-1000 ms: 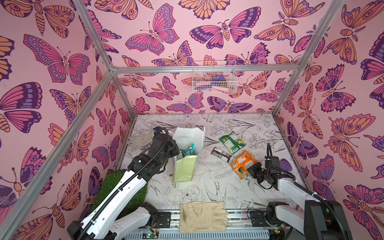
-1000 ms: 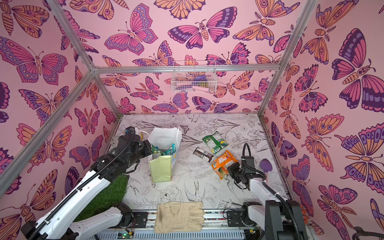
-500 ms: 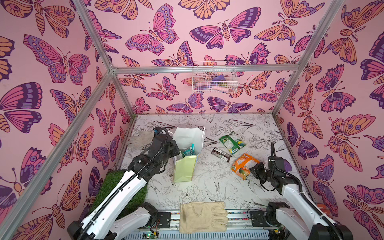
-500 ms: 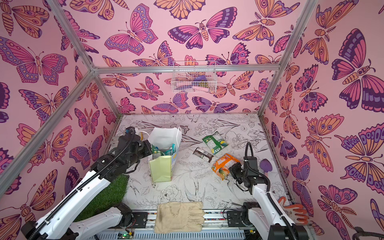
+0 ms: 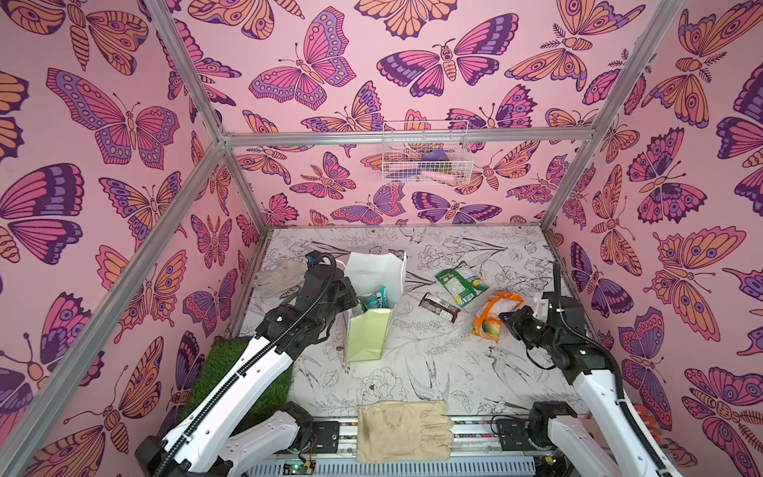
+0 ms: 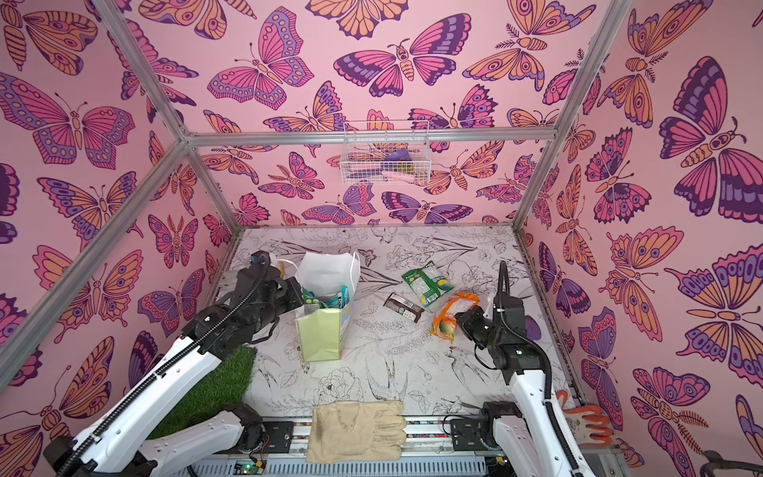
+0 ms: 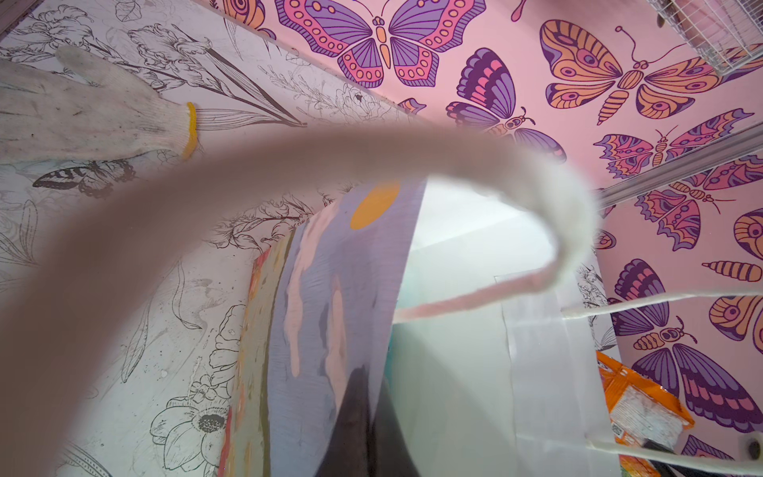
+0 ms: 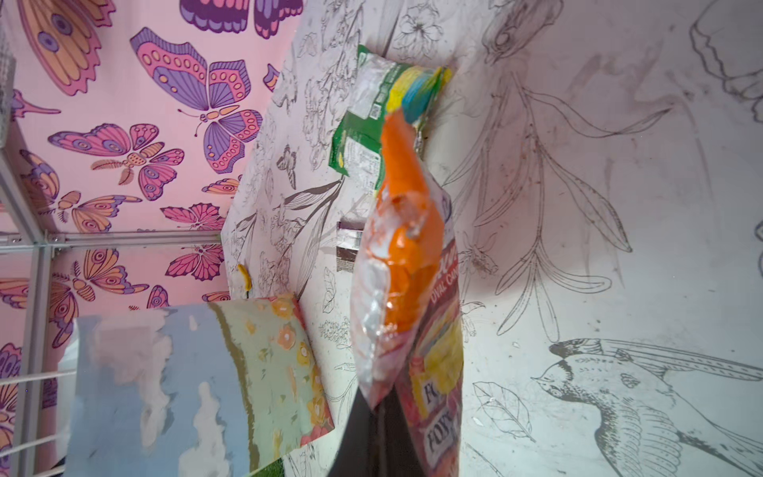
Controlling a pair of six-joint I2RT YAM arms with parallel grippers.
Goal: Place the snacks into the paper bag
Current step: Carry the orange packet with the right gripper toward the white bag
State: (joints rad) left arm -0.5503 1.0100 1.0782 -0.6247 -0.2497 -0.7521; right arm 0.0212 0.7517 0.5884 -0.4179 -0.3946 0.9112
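Observation:
The paper bag (image 5: 367, 338) (image 6: 320, 338) stands upright left of the middle, mouth open, with teal packets (image 5: 377, 297) inside. My left gripper (image 5: 351, 299) (image 7: 371, 413) is shut on the bag's left wall at the rim; the bag's cord handle blurs across the left wrist view. My right gripper (image 5: 503, 320) (image 8: 384, 437) is shut on the orange "Fox's" packet (image 5: 493, 309) (image 8: 404, 256), which hangs just off the table on the right. A green packet (image 5: 460, 283) (image 8: 363, 136) and a dark brown bar (image 5: 439, 306) lie between bag and right gripper.
A beige glove (image 5: 402, 429) lies over the front rail. A white knit glove (image 7: 82, 111) lies behind the left arm, and an orange-and-white glove (image 6: 586, 421) at the front right. A grass mat (image 5: 235, 380) sits under the left arm. A wire basket (image 5: 425, 157) hangs on the back wall.
My right gripper has risen with the orange packet, which has come up off the table and now hangs on edge. The left arm and bag have not moved.

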